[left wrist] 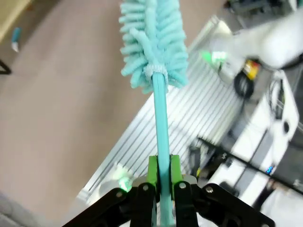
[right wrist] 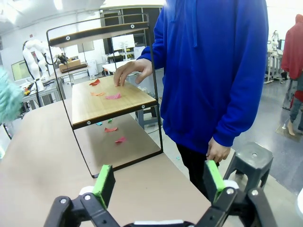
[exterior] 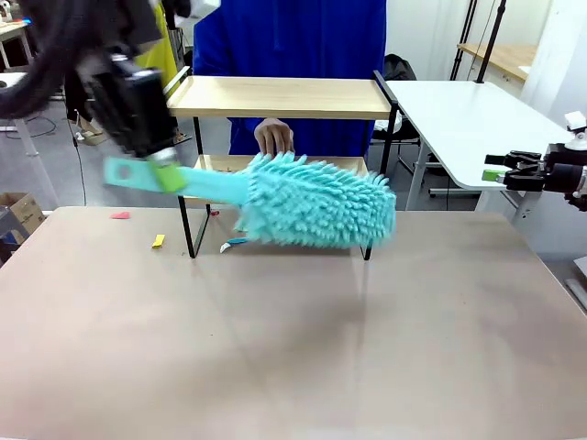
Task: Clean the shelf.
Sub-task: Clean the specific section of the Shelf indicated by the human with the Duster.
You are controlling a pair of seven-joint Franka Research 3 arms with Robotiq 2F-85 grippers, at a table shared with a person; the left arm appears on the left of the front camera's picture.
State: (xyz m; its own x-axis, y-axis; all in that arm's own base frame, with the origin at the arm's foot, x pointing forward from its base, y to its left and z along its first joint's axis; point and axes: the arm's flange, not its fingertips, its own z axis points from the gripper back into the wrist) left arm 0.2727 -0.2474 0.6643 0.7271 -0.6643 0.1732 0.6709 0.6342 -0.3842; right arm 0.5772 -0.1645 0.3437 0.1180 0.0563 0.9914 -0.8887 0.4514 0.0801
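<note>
The shelf [exterior: 275, 96] stands at the table's far side, with two light wood boards in a thin black frame. My left gripper [exterior: 161, 161] is shut on the handle of a teal fluffy duster [exterior: 316, 203], whose head hangs in front of the lower board. In the left wrist view the green pads [left wrist: 152, 171] clamp the teal handle [left wrist: 161, 118]. My right gripper [exterior: 514, 171] stands open off the table's right side, and in its own view it [right wrist: 159, 182] faces the shelf [right wrist: 94, 106], with nothing between its fingers. Pink and red paper scraps [right wrist: 112, 96] lie on the lower board.
A person in a blue top stands behind the shelf with one hand [exterior: 273, 136] resting on the lower board. Small scraps lie on the table: pink [exterior: 120, 215], yellow [exterior: 158, 241], teal [exterior: 234, 245]. More scraps [right wrist: 118, 139] lie under the shelf. A grey stool [right wrist: 251, 158] stands beside the person.
</note>
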